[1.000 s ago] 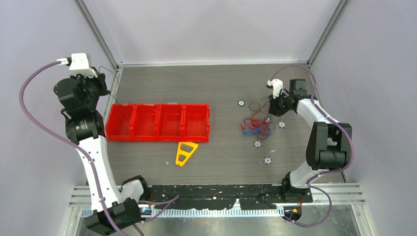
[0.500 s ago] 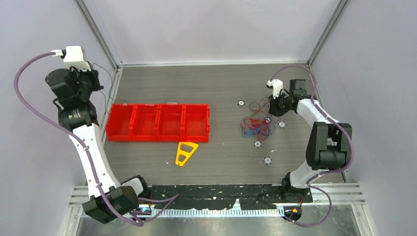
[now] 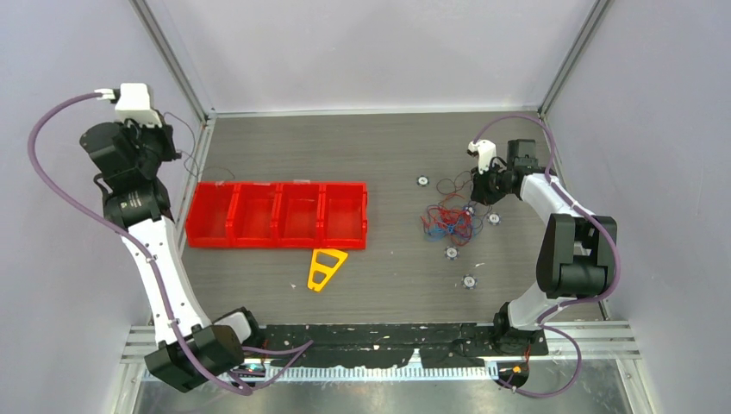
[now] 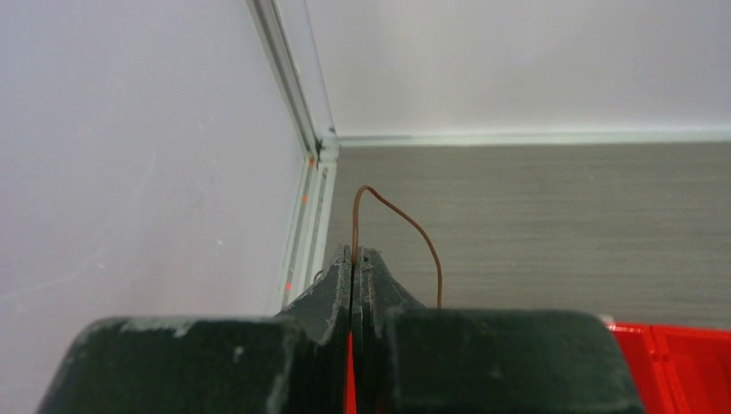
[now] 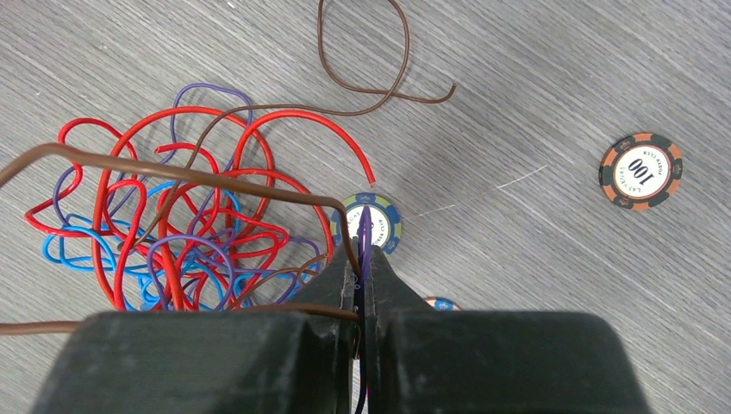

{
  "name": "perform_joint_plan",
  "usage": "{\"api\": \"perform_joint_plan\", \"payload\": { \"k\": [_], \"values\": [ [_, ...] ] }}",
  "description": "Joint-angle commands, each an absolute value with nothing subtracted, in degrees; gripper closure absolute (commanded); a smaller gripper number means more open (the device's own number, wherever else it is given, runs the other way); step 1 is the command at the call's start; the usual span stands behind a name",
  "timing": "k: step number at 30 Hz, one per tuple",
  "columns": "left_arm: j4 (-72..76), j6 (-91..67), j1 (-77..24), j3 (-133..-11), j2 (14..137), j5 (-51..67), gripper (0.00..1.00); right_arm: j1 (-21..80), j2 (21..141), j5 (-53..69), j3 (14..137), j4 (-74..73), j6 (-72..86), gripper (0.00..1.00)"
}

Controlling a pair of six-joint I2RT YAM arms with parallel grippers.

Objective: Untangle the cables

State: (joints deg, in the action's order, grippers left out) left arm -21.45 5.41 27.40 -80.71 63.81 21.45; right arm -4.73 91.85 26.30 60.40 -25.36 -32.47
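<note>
The cables (image 3: 448,221) lie in a tangle of red, blue, purple and brown strands right of the table's middle; the tangle also shows in the right wrist view (image 5: 172,224). My right gripper (image 3: 477,191) sits at the tangle's right edge; in its wrist view it (image 5: 362,259) is shut on a purple cable (image 5: 365,233) and a brown strand. My left gripper (image 3: 159,138) is raised at the far left corner. In its wrist view it (image 4: 358,254) is shut on a thin brown cable (image 4: 405,220) that arcs up and hangs down.
A red four-compartment tray (image 3: 280,184) stands left of centre, a yellow triangle (image 3: 326,267) in front of it. Several poker chips (image 3: 451,253) lie around the tangle, one (image 5: 640,170) to its right. A loose brown loop (image 5: 379,86) lies behind it. The walls are close to the left gripper.
My left arm has moved slightly left towards the wall with the brown cable held. The right arm and the tangle have hardly moved.
</note>
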Motion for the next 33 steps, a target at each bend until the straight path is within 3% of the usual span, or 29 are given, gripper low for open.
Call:
{"api": "perform_joint_plan", "payload": {
  "k": [1,12,17,30,31,32,33],
  "values": [
    [-17.55,9.76,27.77,-73.87,64.37,23.54,1.0,-4.83,89.98,27.79,60.61,-24.91,-32.27,0.95],
    [-20.55,18.43,27.84,-62.68,65.92,16.61,1.0,-4.92,89.52,27.85,59.12,-24.66,-32.02,0.94],
    [-23.05,19.26,27.95,-60.3,67.18,20.2,1.0,-4.92,89.22,27.94,58.02,-23.95,-31.5,0.95],
    [-30.24,17.27,24.59,-67.33,86.0,16.45,0.99,-4.88,88.36,29.28,58.73,-26.83,-30.44,0.95],
    [-31.34,17.96,24.61,-67.63,86.07,16.09,0.93,-4.85,87.87,29.93,58.85,-27.21,-30.25,0.95],
    [-32.43,19.13,24.65,-68.14,85.78,15.72,0.8,-4.91,87.49,30.3,59.21,-27.94,-29.89,0.95],
    [-34.55,20.38,24.69,-69.05,85.32,16.29,0.58,-4.92,87.25,31.31,59.69,-28.38,-29.71,0.95]
  ]
}}
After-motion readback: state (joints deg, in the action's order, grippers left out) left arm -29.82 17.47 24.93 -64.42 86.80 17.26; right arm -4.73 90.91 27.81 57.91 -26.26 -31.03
